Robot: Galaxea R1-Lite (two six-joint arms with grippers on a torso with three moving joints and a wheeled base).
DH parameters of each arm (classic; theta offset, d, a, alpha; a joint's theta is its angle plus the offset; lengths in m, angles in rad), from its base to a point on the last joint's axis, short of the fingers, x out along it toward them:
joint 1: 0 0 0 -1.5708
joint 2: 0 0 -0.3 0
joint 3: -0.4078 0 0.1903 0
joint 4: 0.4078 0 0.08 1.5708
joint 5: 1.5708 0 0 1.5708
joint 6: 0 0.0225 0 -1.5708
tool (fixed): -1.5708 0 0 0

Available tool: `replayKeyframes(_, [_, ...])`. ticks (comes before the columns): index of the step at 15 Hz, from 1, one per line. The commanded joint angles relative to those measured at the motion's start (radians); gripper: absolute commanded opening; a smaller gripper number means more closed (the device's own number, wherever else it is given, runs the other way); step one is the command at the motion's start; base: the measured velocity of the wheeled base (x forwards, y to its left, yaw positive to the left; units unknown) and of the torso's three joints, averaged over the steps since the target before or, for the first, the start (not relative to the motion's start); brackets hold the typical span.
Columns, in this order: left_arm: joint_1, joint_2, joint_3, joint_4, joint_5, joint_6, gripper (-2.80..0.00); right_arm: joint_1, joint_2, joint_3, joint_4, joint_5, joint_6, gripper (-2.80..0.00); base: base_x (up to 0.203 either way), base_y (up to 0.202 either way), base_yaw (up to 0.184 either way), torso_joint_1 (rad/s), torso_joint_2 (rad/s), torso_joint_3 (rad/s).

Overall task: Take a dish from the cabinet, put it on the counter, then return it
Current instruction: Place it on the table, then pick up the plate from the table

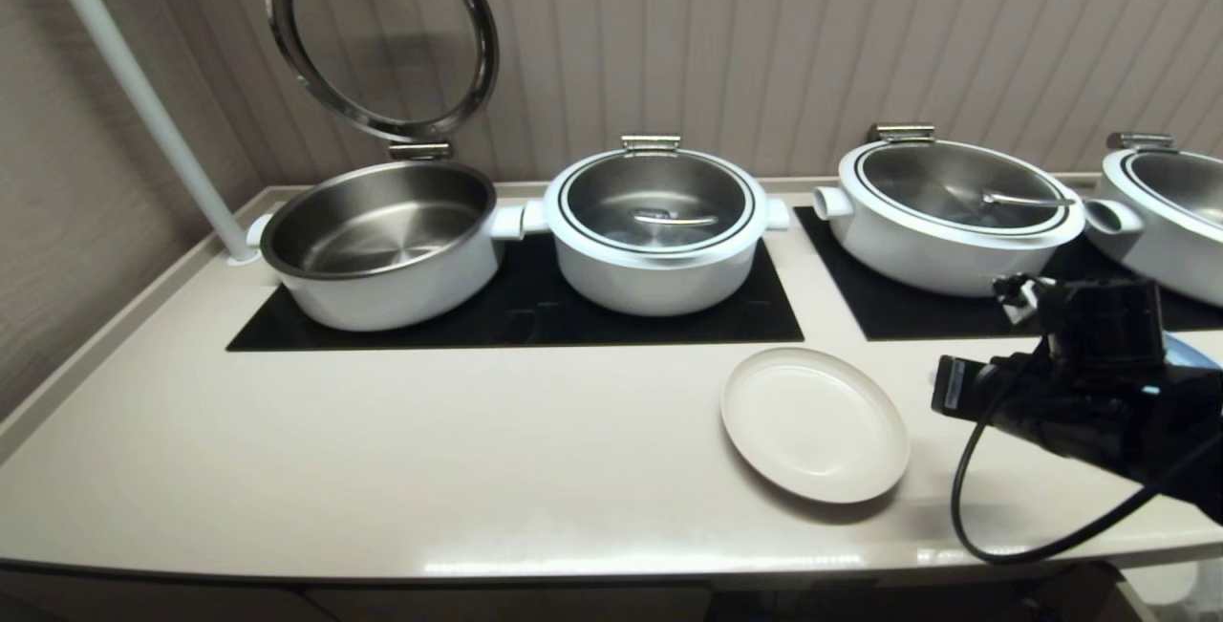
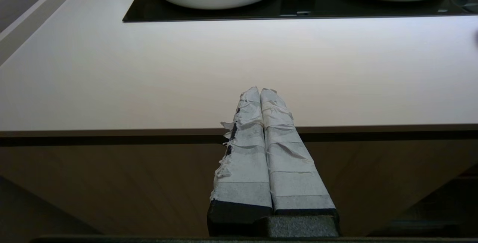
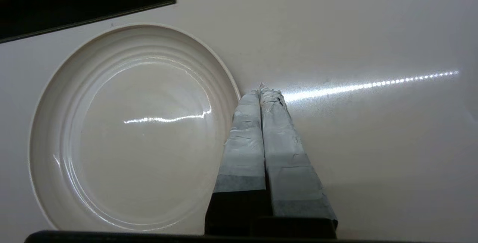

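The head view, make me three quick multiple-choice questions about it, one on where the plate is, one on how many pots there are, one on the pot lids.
1. Where is the plate?
A. on the counter, in front of the pots
B. inside a pot
C. on a black glass panel

2. How many white pots show?
A. two
B. four
C. six

3. Which pot has its lid raised?
A. the leftmost pot
B. the second pot from the left
C. none

Answers: 1 A, it lies flat on bare counter beside the right gripper. 2 B, four stand in a row. 3 A, its glass lid stands upright on the hinge.
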Motion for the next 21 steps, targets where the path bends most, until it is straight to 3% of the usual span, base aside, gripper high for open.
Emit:
replayKeyframes(1, [0.000, 0.000, 0.000, 0.000, 0.000, 0.000, -2.80, 0.000, -0.004, 0.001, -0.032, -0.010, 0.001, -2.80, 0.000, 0.000, 0.000, 0.000, 0.00, 0.000])
replayKeyframes(6, [0.000, 0.000, 0.000, 0.000, 0.000, 0.000, -2.80, 0.000, -0.053, 0.048, -0.082, -0.035, -0.058, -2.80, 0.000, 0.000, 0.000, 0.000, 0.00, 0.000])
replayKeyframes(21, [0.000, 0.000, 0.000, 0.000, 0.000, 0.000, -2.80, -0.001, -0.375, 0.362, -0.207, -0.034, -0.124, -2.80, 0.000, 0.000, 0.000, 0.000, 0.00, 0.000])
